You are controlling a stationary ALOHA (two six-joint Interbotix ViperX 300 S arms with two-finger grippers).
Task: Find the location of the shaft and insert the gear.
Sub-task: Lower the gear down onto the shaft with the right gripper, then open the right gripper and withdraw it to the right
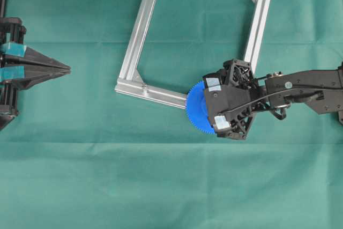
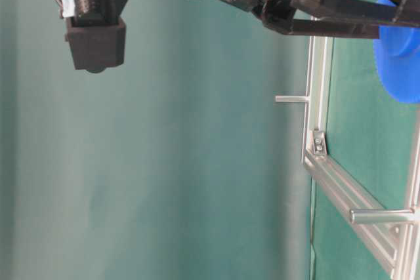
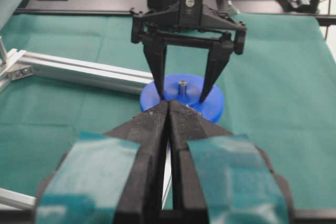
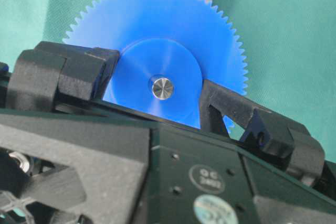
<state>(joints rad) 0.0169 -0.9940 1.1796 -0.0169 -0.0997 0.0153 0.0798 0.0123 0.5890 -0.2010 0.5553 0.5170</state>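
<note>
frame (image 1: 140, 28): open aluminium square lying flat on the green cloth (image 1: 161, 186), far-centre of the overhead view; near rail runs left to right toward the right arm.
gear (image 1: 197, 108): flat on the frame's near-right corner, teeth showing to the left of the right gripper.
right gripper (image 3: 181, 98): directly over the gear, pointing down; fingers apart, one either side of the raised hub (image 4: 157, 82). Whether the pads press the hub or only flank it – not certain from these views.
left gripper (image 1: 67, 69): far left, fingers together, nothing held, well apart from the gear. Right arm is clearly the nearer.
shaft (image 4: 162, 88): silver tip showing through the gear's centre hole, midway between the right fingers. Axis upright, in line with the gripper's approach.
key relation: hole and shaft look concentric; gear appears seated over the pin, so what remains is probably pressing straight down along that axis or letting go.
other pins: two more upright pins (image 2: 292, 99) on the frame in the table-level view, both bare.
</note>
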